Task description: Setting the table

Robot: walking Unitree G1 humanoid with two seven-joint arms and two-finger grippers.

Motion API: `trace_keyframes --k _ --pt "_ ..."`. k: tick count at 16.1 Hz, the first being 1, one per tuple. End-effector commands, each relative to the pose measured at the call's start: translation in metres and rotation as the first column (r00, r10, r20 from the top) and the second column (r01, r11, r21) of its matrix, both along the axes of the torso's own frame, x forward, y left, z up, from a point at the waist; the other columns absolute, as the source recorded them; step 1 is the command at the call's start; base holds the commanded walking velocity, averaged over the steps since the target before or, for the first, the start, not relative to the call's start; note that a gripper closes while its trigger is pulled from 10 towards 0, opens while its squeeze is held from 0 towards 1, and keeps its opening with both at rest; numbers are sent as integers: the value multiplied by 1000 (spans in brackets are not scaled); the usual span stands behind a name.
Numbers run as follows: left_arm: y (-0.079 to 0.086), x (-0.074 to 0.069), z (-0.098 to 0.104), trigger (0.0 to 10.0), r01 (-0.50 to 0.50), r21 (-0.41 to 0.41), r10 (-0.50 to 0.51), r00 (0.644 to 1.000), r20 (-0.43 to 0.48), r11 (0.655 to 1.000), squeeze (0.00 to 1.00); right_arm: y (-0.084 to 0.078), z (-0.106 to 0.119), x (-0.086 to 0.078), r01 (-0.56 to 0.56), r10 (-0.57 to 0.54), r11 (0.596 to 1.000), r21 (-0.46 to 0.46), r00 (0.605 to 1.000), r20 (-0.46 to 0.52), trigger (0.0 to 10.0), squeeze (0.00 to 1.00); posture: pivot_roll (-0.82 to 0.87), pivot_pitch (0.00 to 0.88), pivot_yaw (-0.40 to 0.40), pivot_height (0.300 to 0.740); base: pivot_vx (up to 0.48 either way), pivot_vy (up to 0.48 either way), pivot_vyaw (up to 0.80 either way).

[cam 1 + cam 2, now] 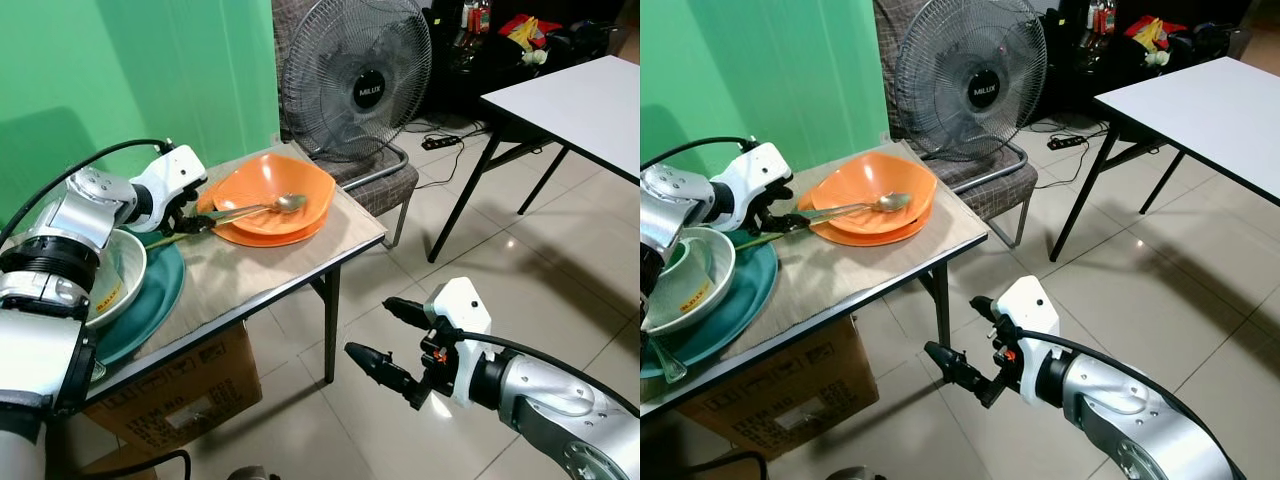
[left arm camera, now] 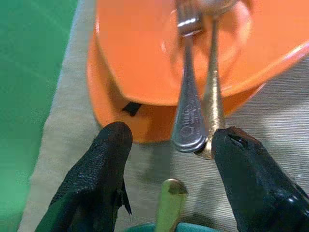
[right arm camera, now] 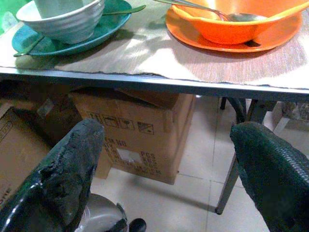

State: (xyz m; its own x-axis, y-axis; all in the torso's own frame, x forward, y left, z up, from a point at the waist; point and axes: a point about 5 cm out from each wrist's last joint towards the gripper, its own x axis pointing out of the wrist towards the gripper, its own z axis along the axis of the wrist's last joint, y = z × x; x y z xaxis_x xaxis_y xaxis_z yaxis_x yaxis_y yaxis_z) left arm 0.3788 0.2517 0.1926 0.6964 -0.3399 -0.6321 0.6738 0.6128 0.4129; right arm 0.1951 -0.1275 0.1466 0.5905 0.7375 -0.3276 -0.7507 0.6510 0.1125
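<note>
1. Left eye view: the left gripper [image 1: 197,222] reaches over the small table [image 1: 290,262] to the near rim of the orange bowl [image 1: 268,186], which sits on an orange plate [image 1: 262,235]. A spoon [image 1: 262,207] lies in the bowl, handle toward the fingers. The right gripper [image 1: 390,342] hangs low beside the table, over the tiled floor.
2. Right eye view: a white bowl [image 1: 688,280] rests on a teal plate [image 1: 735,298] at the table's other end (a cardboard box [image 1: 790,395] sits underneath).
3. Left wrist view: the fingers stand apart, straddling two handles, a fork [image 2: 187,104] and the spoon; one pad [image 2: 244,166] touches the spoon handle's tip. Nothing is clamped yet.
4. Right wrist view: its fingers are spread wide, empty, facing the table edge.
5. Judgement: the cutlery pickup is in hand; next, close squarely on the handles and lift without dragging the bowl.
</note>
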Motion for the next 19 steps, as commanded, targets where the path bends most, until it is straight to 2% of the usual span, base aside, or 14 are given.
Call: trace_keyframes --k 1,6,10,12,15,19 --pt "-2 5 5 10000 -22 20 21 999 34 1000 0 -1 5 1 -1 1 1000 -5 999 34 10000 0 -69 0 39 740 0 0 0" --pt "-3 10 9 10000 -73 28 70 993 92 997 0 -3 5 0 7 -7 1000 -9 999 37 10000 0 -77 0 43 740 0 0 0" --pt "-7 10 7 10000 -52 25 50 996 76 998 0 -4 6 0 10 -10 1000 -10 999 38 10000 0 -77 0 46 740 0 0 0" --pt "-7 9 2 10000 -30 52 28 998 51 998 0 -4 6 0 9 -9 1000 -11 999 40 10000 0 -77 0 45 740 0 0 0" --pt "-5 9 1 10000 -49 93 42 996 75 994 0 -4 7 0 10 -9 1000 -13 999 45 10000 0 -78 0 45 740 0 0 0" --pt "-13 7 -1 10000 25 3 -25 1000 -2 1000 0 -4 7 1 7 -6 1000 -16 999 50 10000 0 -77 0 44 740 0 0 0"
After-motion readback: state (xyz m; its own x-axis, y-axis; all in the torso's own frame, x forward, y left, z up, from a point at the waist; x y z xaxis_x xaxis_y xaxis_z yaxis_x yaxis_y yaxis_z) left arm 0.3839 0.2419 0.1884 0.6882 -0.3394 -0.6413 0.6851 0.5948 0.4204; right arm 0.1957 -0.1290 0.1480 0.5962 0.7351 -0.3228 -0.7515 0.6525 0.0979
